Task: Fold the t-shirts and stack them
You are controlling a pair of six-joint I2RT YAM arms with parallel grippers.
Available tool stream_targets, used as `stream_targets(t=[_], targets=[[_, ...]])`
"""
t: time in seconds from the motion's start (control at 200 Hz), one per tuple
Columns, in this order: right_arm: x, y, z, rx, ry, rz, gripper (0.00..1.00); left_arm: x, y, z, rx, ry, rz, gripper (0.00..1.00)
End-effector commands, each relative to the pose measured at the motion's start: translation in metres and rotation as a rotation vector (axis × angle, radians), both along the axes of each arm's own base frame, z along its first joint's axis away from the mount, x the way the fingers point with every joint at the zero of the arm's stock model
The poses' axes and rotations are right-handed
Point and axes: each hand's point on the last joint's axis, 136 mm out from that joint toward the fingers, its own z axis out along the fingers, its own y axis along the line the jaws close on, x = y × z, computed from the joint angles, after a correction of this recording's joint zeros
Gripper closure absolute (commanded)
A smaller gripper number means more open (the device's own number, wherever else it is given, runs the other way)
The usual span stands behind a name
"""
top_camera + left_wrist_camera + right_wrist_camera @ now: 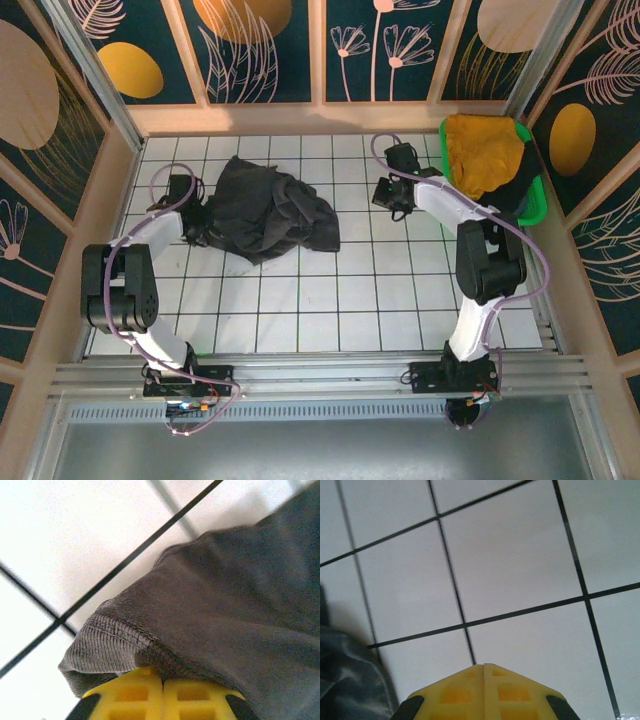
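A large charcoal-black t-shirt lies crumpled on the tiled table, left of centre. My left gripper is at the shirt's left edge. In the left wrist view its yellow fingers are shut, and the shirt's ribbed edge is pinched at their tips. My right gripper hovers right of the shirt, shut with nothing in it. The shirt's dark cloth shows at the lower left of the right wrist view. A mustard-yellow t-shirt is heaped in the basket, with black cloth under it.
The bright green plastic basket stands at the table's far right corner. The white gridded table has wooden rails along its left, back and right sides. Both arm bases sit at the near edge.
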Motion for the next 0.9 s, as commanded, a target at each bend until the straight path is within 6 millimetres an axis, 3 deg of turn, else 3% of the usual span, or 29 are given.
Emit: stream_targets(t=[0.0, 0.085, 0.165, 0.29, 0.395, 0.45, 0.626, 0.796, 0.896], targets=[[-0.018, 0.015, -0.005, -0.025, 0.036, 0.082, 1.00, 0.002, 0.007, 0.028, 0.080, -0.013, -0.018, 0.67], [-0.024, 0.042, -0.008, -0.026, 0.029, 0.177, 1.00, 0.002, -0.016, 0.050, 0.088, -0.054, -0.090, 0.67], [-0.031, 0.067, -0.013, -0.022, 0.030, 0.264, 0.79, -0.004, -0.059, 0.059, 0.082, -0.073, -0.242, 0.68], [-0.040, 0.097, -0.021, 0.023, 0.052, 0.372, 0.51, -0.032, -0.131, 0.045, 0.054, -0.030, -0.518, 0.72], [-0.047, 0.112, -0.037, 0.034, 0.108, 0.420, 0.46, -0.062, -0.177, 0.029, 0.058, -0.012, -0.742, 0.72], [-0.049, 0.118, -0.043, 0.041, 0.125, 0.433, 0.44, -0.073, -0.195, 0.023, 0.069, -0.005, -0.840, 0.67], [-0.053, 0.122, -0.058, 0.051, 0.186, 0.426, 0.38, -0.084, -0.210, -0.003, 0.194, 0.058, -0.986, 0.55], [-0.057, 0.127, -0.069, 0.085, 0.244, 0.401, 0.38, -0.064, -0.229, -0.001, 0.280, 0.002, -1.038, 0.48], [-0.059, 0.131, -0.074, 0.115, 0.271, 0.382, 0.38, -0.053, -0.245, -0.010, 0.343, 0.000, -1.084, 0.46]])
